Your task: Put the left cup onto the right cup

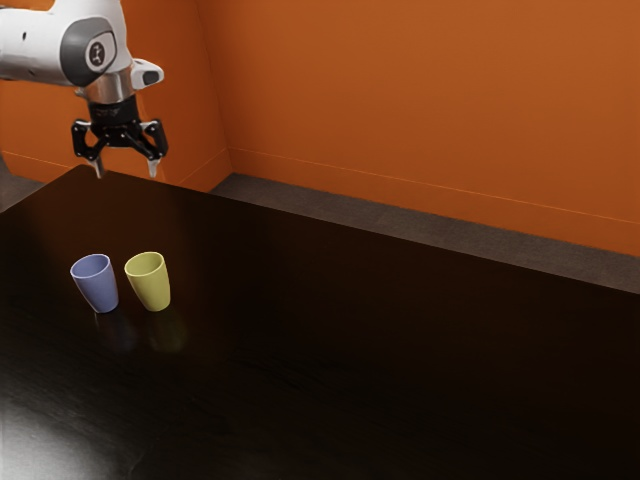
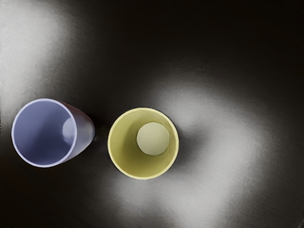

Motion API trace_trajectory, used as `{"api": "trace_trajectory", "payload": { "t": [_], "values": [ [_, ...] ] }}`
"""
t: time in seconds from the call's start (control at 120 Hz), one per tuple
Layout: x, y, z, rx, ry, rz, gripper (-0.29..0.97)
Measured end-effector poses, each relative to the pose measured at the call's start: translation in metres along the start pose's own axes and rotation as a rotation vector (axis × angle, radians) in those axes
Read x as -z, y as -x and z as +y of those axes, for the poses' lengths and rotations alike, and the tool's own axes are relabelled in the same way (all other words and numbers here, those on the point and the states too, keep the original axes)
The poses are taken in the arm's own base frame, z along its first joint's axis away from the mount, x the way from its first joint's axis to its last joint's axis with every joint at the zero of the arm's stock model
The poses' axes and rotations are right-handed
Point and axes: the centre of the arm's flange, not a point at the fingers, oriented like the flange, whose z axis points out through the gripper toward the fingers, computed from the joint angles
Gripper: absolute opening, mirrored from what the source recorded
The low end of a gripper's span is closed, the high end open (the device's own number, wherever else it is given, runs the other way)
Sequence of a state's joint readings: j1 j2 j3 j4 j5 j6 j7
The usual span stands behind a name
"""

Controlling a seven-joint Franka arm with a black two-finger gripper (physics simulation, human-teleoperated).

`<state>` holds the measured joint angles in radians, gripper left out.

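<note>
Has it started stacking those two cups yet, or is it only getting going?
Nothing looks done: the blue cup and the yellow cup stand upright, side by side on the table. The gripper hangs open and empty, high above them. Still left: grasp the blue cup, lift it, set it onto the yellow one.

A Franka arm [image 1: 60,45] holds its black gripper [image 1: 126,169], fingers [image 1: 153,165] spread wide, high above a dark bench [image 1: 380,360], where a lavender cup [image 1: 95,283] and a yellow-green cup [image 1: 148,281] stand upright just beside each other, against an orange wall [image 1: 420,90].
</note>
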<state>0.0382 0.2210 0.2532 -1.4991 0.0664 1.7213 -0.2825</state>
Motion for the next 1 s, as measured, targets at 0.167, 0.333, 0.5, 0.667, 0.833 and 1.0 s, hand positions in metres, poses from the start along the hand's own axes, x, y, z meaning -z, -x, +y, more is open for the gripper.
{"api": "trace_trajectory", "payload": {
  "t": [0.167,0.333,0.5,0.667,0.833,1.0],
  "values": [
    [-0.012,-0.007,-0.009,0.134,-0.001,0.006,0.68],
    [-0.045,-0.017,-0.033,0.281,-0.001,-0.008,0.68],
    [-0.066,-0.027,-0.044,0.388,-0.007,-0.001,0.68],
    [-0.080,-0.035,-0.062,0.482,-0.017,0.012,0.68],
    [-0.093,-0.042,-0.072,0.543,-0.025,0.025,0.68],
    [-0.110,-0.045,-0.084,0.593,-0.016,0.027,0.68]
  ]
}}
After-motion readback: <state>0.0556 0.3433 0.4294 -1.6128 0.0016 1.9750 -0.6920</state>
